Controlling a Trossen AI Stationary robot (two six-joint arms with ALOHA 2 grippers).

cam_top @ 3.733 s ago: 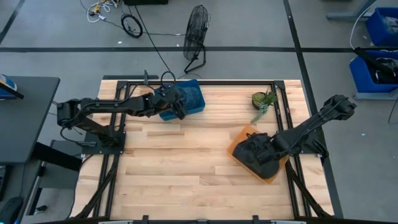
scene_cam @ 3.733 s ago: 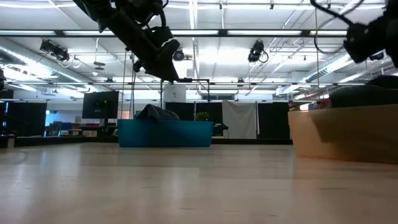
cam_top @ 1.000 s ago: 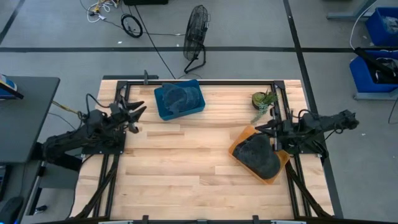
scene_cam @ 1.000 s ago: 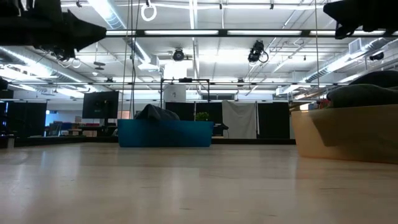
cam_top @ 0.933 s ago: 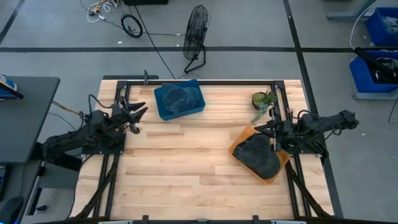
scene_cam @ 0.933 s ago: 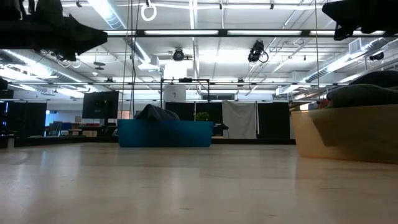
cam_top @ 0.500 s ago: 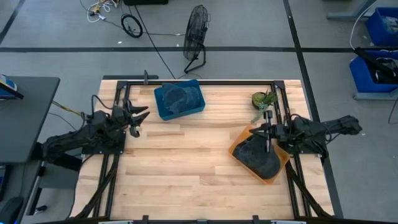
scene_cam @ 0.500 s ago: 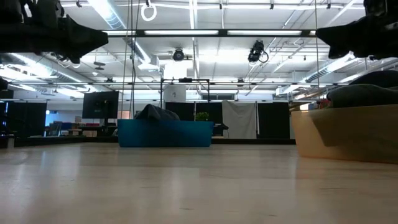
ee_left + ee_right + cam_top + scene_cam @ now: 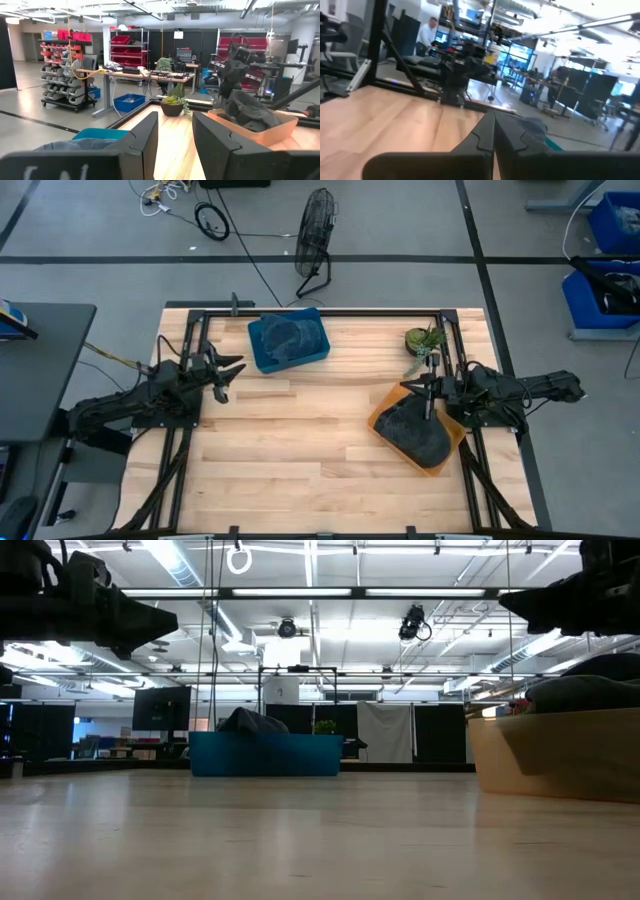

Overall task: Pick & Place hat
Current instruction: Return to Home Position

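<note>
Judging sorting done, blue caps [image 9: 287, 335] in the blue bin [image 9: 262, 364], black cap [image 9: 415, 432] in the orange bin [image 9: 377, 422], we home both arms: left pincer [image 9: 228, 370] open near the former, right pincer [image 9: 415, 387] closed near the latter.

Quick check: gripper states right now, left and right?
Left gripper: open, empty, over the table's left side.
Right gripper: shut, holding nothing, by the orange bin.
</note>
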